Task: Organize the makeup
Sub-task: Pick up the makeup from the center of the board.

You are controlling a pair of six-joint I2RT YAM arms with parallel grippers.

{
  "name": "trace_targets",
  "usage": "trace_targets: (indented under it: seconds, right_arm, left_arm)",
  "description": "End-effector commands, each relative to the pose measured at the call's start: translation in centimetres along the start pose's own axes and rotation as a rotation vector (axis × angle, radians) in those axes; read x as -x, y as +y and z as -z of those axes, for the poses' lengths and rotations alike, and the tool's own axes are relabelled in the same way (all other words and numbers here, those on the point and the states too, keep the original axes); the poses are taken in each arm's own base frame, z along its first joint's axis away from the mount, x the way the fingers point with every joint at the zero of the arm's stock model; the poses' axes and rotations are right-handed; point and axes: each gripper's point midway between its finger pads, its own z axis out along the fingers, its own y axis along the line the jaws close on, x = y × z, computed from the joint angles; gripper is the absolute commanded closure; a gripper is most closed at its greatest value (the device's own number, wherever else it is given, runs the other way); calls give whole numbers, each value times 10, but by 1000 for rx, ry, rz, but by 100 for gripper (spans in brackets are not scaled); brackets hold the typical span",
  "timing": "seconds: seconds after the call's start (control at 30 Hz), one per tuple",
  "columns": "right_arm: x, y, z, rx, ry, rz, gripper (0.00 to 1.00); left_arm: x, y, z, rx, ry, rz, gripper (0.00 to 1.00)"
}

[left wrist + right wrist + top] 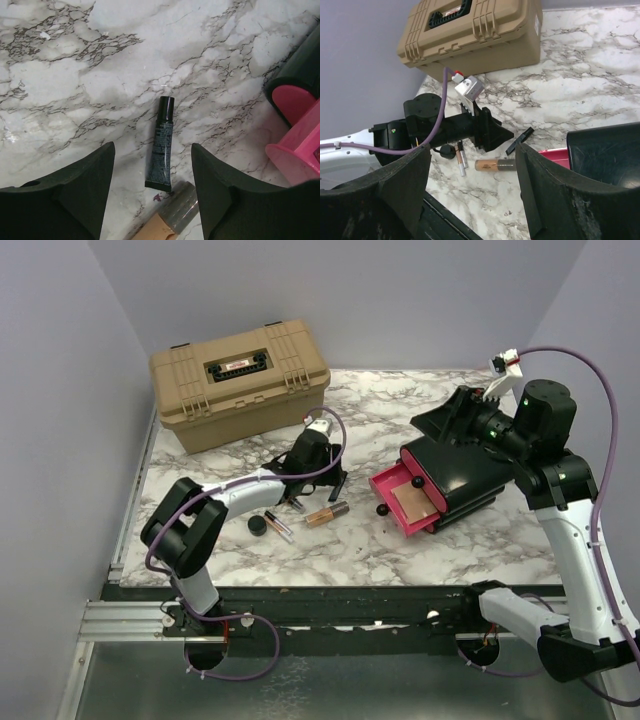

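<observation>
Overhead: marble table (450, 560), tan toolbox (240, 380) at 11 o'clock. The left gripper (327, 480) is down near table centre, over the loose makeup. Around its 7 o'clock lie a copper tube (327, 513), slim tubes (278, 525) and a tiny black jar (257, 525), all flat on the marble and near each other. The black box (470, 465) is at 3 o'clock with one pink drawer (388, 495) pulled out and a square copper-pink compact (415, 502) inside it. The right gripper (435, 425) sits above the box's far end; can't tell its jaw gap from here.

Left wrist: jaws wide, nothing held. A slim black tube (161, 145) lies flat on the marble between the fingers (75, 195), cap toward 12, touching neither. Copper tube's clear end is at 6, just beside the black tube's crimped tail. Pink drawer and black box at 3.

Right wrist: jaws wide, empty, up off the table. The left arm (445, 127) is at 9, toolbox at 12. Slim black tube near centre, at the left arm's fingertips. Copper tube, slim tubes and jar are just below that. Black box at 4.
</observation>
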Motion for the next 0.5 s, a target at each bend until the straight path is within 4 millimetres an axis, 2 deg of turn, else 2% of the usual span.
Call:
trace_targets:
  seconds: [0.0, 0.07, 0.13, 0.23, 0.47]
  right_arm:
    - [2, 4, 0, 12, -12, -12, 26]
    - [1, 3, 1, 7, -8, -11, 26]
    - [-1, 1, 2, -2, -12, -9, 26]
    - [-2, -6, 4, -34, -31, -4, 26]
    - [-9, -10, 0, -38, -10, -5, 26]
  left_arm:
    - [13, -11, -8, 64, -54, -13, 37]
    - [0, -11, -16, 78, -21, -22, 37]
    - [-9, -10, -22, 108, -8, -36, 41]
    - [-14, -2, -25, 197, -31, -63, 44]
    - [-17, 5, -21, 240, -13, -78, 45]
